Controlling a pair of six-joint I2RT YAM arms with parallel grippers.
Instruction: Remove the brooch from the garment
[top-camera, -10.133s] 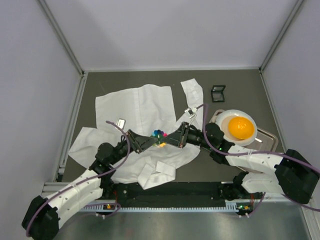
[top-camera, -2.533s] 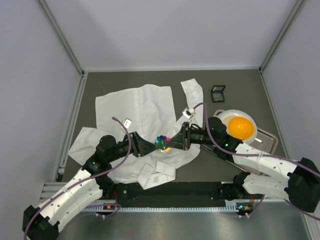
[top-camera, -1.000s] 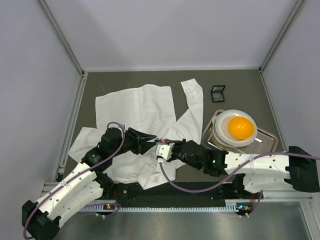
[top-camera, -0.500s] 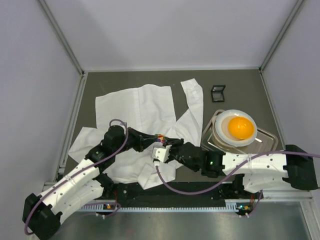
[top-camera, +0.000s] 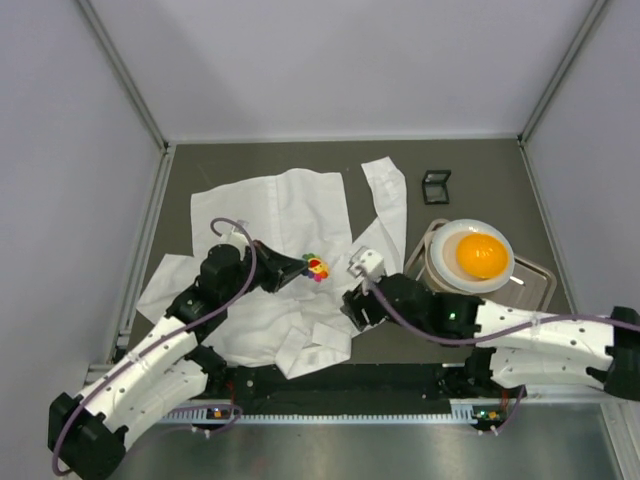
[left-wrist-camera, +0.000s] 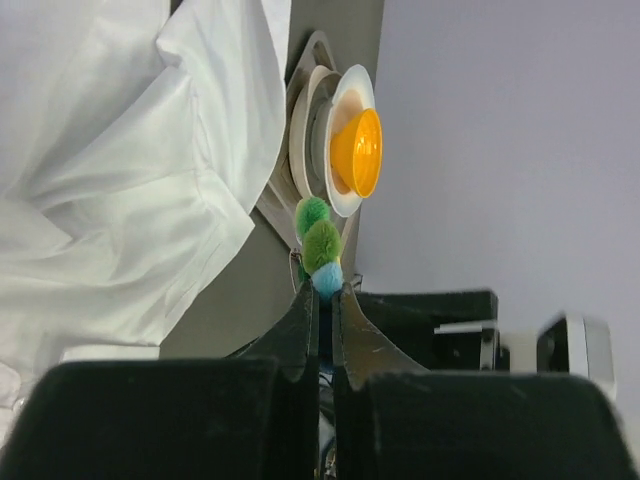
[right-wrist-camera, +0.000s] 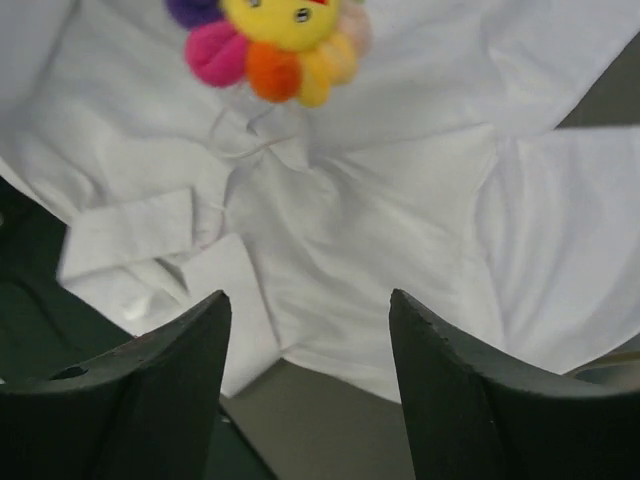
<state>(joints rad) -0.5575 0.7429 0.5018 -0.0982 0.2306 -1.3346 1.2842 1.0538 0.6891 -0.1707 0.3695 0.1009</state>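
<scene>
The brooch (top-camera: 316, 268), a small flower with yellow, red, pink and green petals, is pinched at its edge by my left gripper (top-camera: 303, 269), which is shut on it. It is held above the garment (top-camera: 270, 215), a creased white shirt spread over the table. In the left wrist view its green and blue petals (left-wrist-camera: 322, 250) stick out past the shut gripper (left-wrist-camera: 325, 290), and no cloth hangs from them. My right gripper (top-camera: 352, 303) is open to the right of the brooch. In its own view the gripper (right-wrist-camera: 308, 300) is empty, with the brooch (right-wrist-camera: 275, 40) above the shirt (right-wrist-camera: 380, 230).
A white plate holding an orange bowl (top-camera: 480, 255) sits on a metal tray (top-camera: 535, 282) at the right. A small black frame (top-camera: 436, 185) lies behind it. Grey walls enclose the table. The shirt's cuff (top-camera: 318, 345) lies near the front edge.
My left gripper has shut on the brooch and held it in about the same place. My right gripper has let go, opened and drawn back to the right.
</scene>
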